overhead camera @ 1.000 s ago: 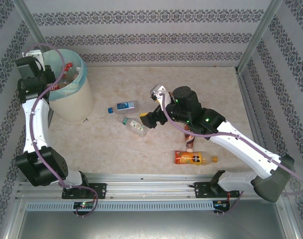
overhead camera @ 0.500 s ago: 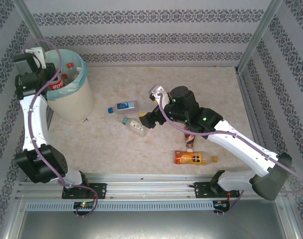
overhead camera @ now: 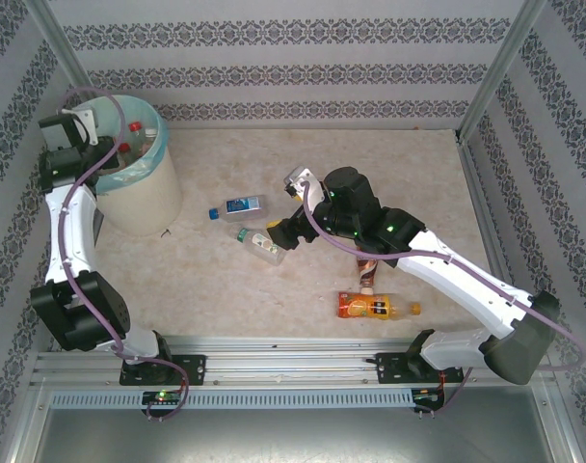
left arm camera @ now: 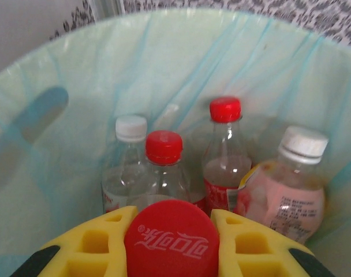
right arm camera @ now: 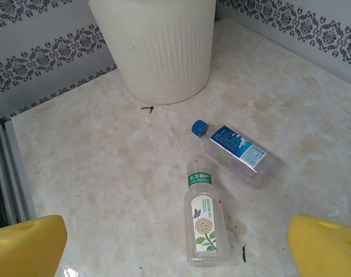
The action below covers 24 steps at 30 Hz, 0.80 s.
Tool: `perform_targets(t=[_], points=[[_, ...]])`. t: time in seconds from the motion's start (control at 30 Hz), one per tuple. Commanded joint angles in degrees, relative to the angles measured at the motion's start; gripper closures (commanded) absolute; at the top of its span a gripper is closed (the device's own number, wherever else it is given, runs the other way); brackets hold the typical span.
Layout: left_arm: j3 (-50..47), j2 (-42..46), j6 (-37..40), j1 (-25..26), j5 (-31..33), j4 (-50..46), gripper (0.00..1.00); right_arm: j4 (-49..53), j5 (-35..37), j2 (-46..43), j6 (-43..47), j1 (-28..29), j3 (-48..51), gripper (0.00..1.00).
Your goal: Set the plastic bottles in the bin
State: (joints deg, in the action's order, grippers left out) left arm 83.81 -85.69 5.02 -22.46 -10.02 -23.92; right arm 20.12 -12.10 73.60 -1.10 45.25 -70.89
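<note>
My left gripper (left arm camera: 171, 254) is shut on a red-capped cola bottle (left arm camera: 171, 236), its yellow pads (left arm camera: 92, 245) pressed on both sides of the cap, over the open bin (left arm camera: 164, 57). Several plastic bottles stand inside: a white-capped one (left arm camera: 129, 161), two red-capped ones (left arm camera: 164, 167) and a pink one (left arm camera: 288, 190). From above, the left gripper (overhead camera: 102, 159) hangs at the bin's (overhead camera: 156, 145) left rim. My right gripper (right arm camera: 175, 254) is open, well above a clear green-labelled bottle (right arm camera: 205, 222) seen between its fingertips (right arm camera: 25, 245). A blue-labelled bottle (right arm camera: 236, 151) lies just beyond it.
An orange bottle (overhead camera: 375, 307) lies near the front of the table, and a brown one (overhead camera: 367, 272) lies partly under the right arm. The bin's cream wall (right arm camera: 158, 46) stands ahead of the right gripper (overhead camera: 283, 231). Patterned walls close in the table.
The left wrist has shifted over the bin's left rim with the cola bottle still held. The right arm has crept slightly to the left, jaws still wide.
</note>
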Motion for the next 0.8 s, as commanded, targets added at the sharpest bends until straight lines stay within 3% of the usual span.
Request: perform_targets(t=[0.0,0.27,0.43,0.47,0.5,0.57,0.67,0.77], points=[[-3.87,-0.16,3.02,0.57,2.51,-1.75,1.0,0.26,-0.81,0.59,-0.04,0.64,-1.94,0.02],[-4.91,-3.07,4.28,0.6,2.94,-2.36,1.0,0.53,-0.91,1.72,0.05,0.58,-2.52,0.02],[-0.32,-5.69,3.73,0.57,2.89,-7.67,0.98,0.62,-0.64,1.72,0.21,0.62,-2.41,0.02],[1.24,-6.06,3.07,0.57,1.66,-9.03,0.84,0.54,-0.55,1.72,0.18,0.66,-2.51,0.02],[2.93,-6.24,2.11,0.57,-0.25,-10.2,0.62,0.54,-0.55,1.72,0.19,0.65,-2.51,0.02],[6.08,-5.95,-0.17,0.57,-5.21,-11.83,0.45,0.53,-0.56,1.72,0.16,0.63,-2.67,0.02],[8.96,-4.23,-5.61,0.74,-12.0,-10.78,0.34,0.62,-0.58,1.94,0.14,0.58,-3.01,0.02],[11.13,-3.09,-9.29,1.43,-16.14,-9.79,0.29,0.62,-0.69,2.24,-0.04,0.65,-3.05,0.03]])
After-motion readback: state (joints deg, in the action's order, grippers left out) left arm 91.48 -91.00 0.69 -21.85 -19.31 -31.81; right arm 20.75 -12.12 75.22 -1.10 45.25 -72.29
